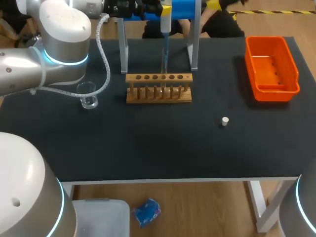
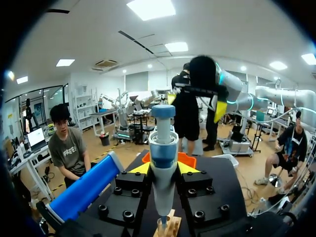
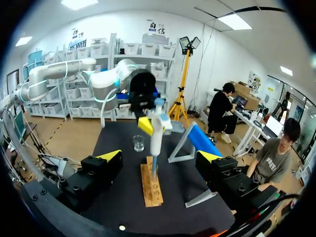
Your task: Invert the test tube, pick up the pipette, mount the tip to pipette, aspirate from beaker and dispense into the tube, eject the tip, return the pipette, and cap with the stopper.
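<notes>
Left claw around pipette above wooden rack; glass beaker nearby.

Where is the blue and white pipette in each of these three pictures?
Head view: pipette at top middle, its tip over the wooden rack.
Left wrist view: pipette held in the left gripper, rack just below.
Right wrist view: pipette upright ahead of the right gripper, over the rack.
Shared landmark: the wooden rack.
</notes>
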